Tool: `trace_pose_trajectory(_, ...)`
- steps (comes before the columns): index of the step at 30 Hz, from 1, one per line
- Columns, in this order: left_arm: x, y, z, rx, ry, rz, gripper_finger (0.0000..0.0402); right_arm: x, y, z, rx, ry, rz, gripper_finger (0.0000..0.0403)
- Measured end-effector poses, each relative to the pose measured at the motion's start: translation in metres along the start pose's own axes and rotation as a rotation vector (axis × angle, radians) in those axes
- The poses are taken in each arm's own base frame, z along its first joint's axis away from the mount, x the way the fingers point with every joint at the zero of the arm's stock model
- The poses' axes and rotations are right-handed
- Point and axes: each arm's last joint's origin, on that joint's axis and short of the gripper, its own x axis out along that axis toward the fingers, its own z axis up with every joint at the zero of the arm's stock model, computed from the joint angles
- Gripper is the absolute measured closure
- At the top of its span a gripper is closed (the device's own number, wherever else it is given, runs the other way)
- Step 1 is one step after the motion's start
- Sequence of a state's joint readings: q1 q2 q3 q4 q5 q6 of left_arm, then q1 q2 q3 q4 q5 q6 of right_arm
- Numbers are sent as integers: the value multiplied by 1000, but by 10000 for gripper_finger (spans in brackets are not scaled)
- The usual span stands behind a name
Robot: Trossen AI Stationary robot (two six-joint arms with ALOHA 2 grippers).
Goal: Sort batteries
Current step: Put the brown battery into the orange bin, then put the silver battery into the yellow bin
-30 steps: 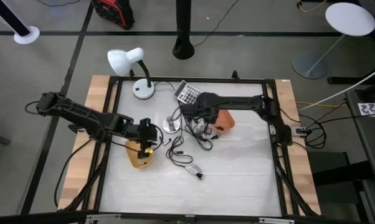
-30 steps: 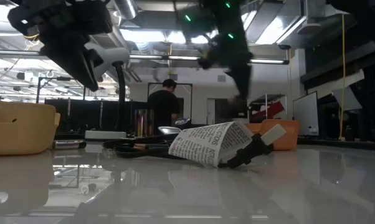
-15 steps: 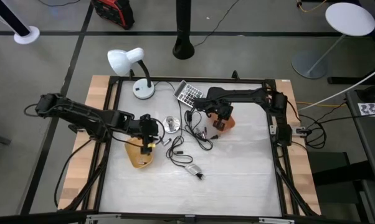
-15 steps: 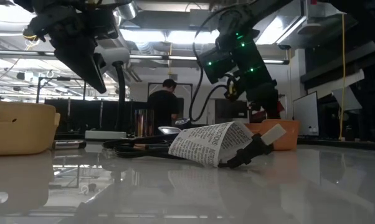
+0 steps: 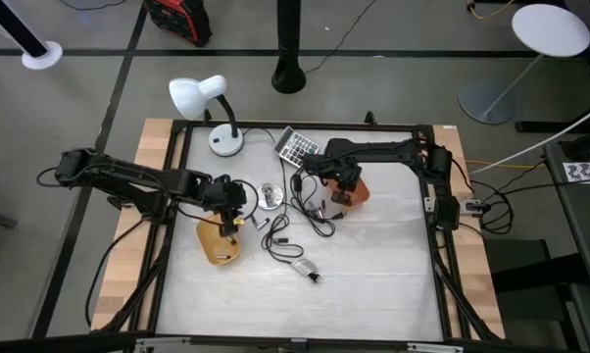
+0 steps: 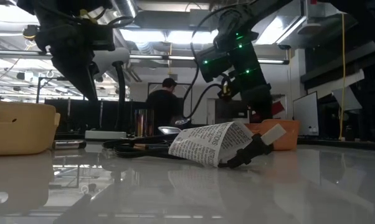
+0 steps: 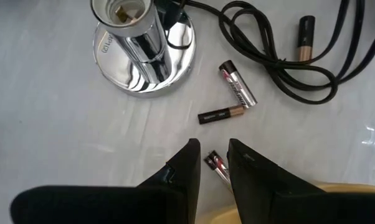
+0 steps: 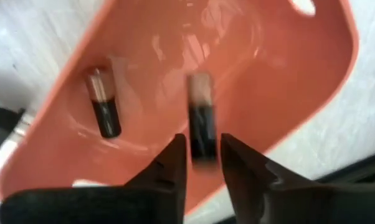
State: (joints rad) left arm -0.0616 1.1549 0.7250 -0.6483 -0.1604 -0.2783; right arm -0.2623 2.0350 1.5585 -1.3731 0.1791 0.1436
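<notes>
An orange tray [image 5: 355, 189] at the table's far middle holds one dark battery [image 8: 104, 106]. A second, blurred battery [image 8: 201, 121] shows just past the fingertips of my right gripper [image 8: 204, 163], which points down into the tray with a gap wider than the battery. My left gripper [image 7: 214, 157] hangs by the far rim of the yellow tray [image 5: 220, 245], its fingers a little apart and empty. One small battery [image 7: 216, 168] lies on the table below them. Further batteries [image 7: 237, 84] [image 7: 220, 114] [image 7: 305, 38] lie beside a chrome lamp socket [image 7: 141, 50]. My right gripper stands with the blurred battery's near end [image 8: 202, 152] between its fingertips, over the orange tray's floor. I cannot tell whether the fingers touch it.
Black cables [image 5: 310, 211] loop between the two trays. A small adapter with a printed paper label [image 5: 300, 267] lies nearer the front. A calculator [image 5: 297, 147] and a white desk lamp [image 5: 202, 98] stand at the far edge. A person stands in the room beyond.
My right gripper has swung from over the cables toward the table's right and down into the orange tray, then held still. My left gripper has drifted from over the yellow tray toward the far edge, nearer the chrome socket.
</notes>
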Motion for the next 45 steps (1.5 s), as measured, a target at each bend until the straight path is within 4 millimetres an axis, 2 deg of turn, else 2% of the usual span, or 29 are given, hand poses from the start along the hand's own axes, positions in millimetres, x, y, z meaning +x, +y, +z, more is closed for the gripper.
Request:
trace_pose_trajectory(4,0,0,0,-2,0,0,329,0,0,1,3,-13,2,264)
trace_pose_trajectory(7,1,0,-1,2,18,5,329,0,0,1,8,-7,13,249)
trace_pose_trajectory(13,21,-4,-4,-17,129,-19,329,-6,0,-3,4,26,19,246)
trace_pose_trajectory(20,51,-9,-10,-19,280,-13,329,-19,-2,2,12,-28,27,246)
trace_pose_trajectory(24,62,-11,-11,-24,328,-18,329,-27,-3,4,14,-61,32,246)
trace_pose_trajectory(34,67,-12,-11,-57,325,-14,329,-30,-4,6,11,-84,35,246)
trace_pose_trajectory(45,67,-12,-11,-17,320,-20,329,-30,-3,6,10,-83,35,246)
